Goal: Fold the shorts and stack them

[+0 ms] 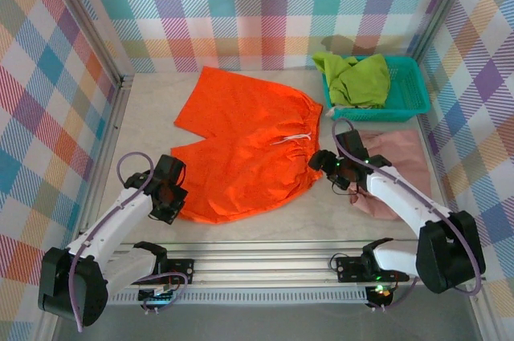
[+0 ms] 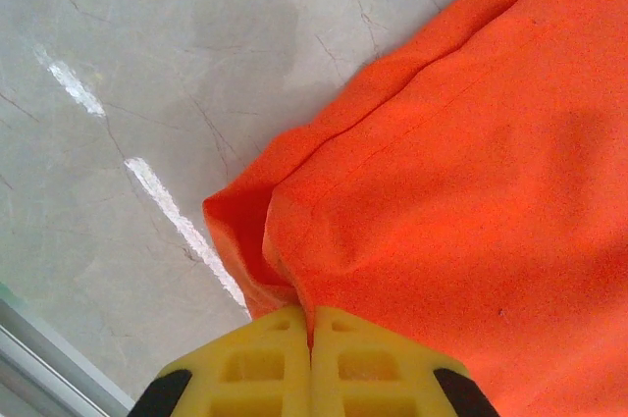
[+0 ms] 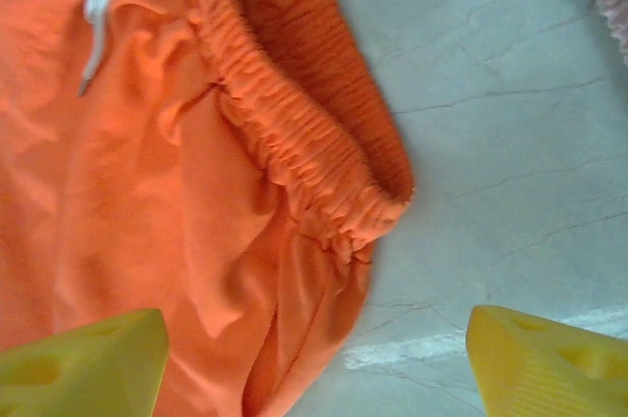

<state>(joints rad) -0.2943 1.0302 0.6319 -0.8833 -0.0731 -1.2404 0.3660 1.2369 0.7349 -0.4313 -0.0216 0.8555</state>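
Note:
Bright orange shorts (image 1: 241, 144) lie spread flat in the middle of the table, waistband to the right. My left gripper (image 1: 170, 200) is shut on the hem corner of the near leg, and the orange cloth (image 2: 442, 162) bunches up between its yellow fingers (image 2: 255, 363). Over the waistband's near corner (image 3: 334, 191) hangs my right gripper (image 1: 328, 166), open, one finger above the cloth and the other above bare table. The lime green shorts (image 1: 353, 78) sit crumpled in the teal basket (image 1: 409, 104). Dusty pink shorts (image 1: 401, 160) lie under my right arm at the right.
The basket stands at the back right against the checked wall. An aluminium frame rail (image 1: 265, 265) runs along the near edge. Bare marble table top (image 1: 144, 128) lies left of the orange shorts.

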